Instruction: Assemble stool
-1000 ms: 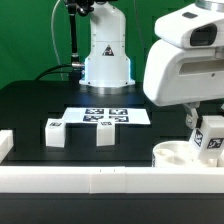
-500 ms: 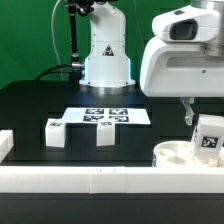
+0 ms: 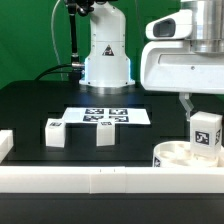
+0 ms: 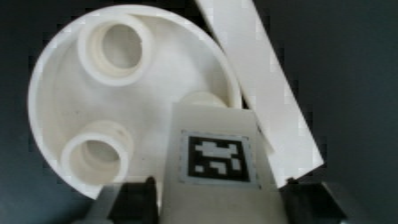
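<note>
End effector (image 3: 203,118), clenched on one tagged leg (image 3: 207,137), holds it upright over the seat disc (image 3: 168,156) lying at four o'clock of the surface (image 3: 40,100) in the exterior view. Leg insertion seems in hand; next it likely needs more turning to screw it into its socket (image 4: 118,45).

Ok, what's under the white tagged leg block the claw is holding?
The round white plastic seat disc lies below that tagged white leg, two empty round sockets showing. The disc area right beneath the leg is covered, so any socket there cannot be seen.
</note>
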{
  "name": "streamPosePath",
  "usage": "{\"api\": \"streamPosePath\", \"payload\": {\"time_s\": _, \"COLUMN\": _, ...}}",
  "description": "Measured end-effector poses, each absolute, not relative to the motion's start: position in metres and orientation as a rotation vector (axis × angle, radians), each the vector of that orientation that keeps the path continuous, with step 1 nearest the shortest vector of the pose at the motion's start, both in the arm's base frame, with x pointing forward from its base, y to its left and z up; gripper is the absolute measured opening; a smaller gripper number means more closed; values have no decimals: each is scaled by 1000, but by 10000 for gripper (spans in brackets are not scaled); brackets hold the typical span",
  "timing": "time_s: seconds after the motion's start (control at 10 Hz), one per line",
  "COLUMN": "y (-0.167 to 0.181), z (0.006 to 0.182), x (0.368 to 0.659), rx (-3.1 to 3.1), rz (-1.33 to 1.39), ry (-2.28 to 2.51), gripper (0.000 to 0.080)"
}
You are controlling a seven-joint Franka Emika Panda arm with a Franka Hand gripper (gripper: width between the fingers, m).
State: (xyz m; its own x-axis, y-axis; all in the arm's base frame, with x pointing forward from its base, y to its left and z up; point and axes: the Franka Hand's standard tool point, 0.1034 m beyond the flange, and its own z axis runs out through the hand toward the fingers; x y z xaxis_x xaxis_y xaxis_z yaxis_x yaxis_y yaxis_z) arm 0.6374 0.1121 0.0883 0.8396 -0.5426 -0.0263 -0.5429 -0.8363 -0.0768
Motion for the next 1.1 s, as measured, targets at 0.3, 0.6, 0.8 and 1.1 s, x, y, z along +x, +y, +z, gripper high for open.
{"api": "streamPosePath", "payload": {"time_s": 0.3, "y": 113, "z": 88, "x": 637, "rx": -2835, "rz": 26, "ry": 1122, "gripper": 344}}
{"api": "streamPosePath", "payload": {"time_s": 0.6, "y": 113, "z": 88, "x": 636, "rx": -2593, "rz": 34, "ry": 1526, "gripper": 344}}
{"api": "streamPosePath", "payload": {"time_s": 0.8, "y": 122, "z": 87, "x": 634, "rx": -2327, "rz": 52, "ry": 1833, "gripper": 344}}
{"api": "streamPosePath", "payload": {"time_s": 1.1, "y": 133, "z": 86, "x": 636, "rx": -2013, "rz": 95, "ry": 2115, "gripper": 343}}
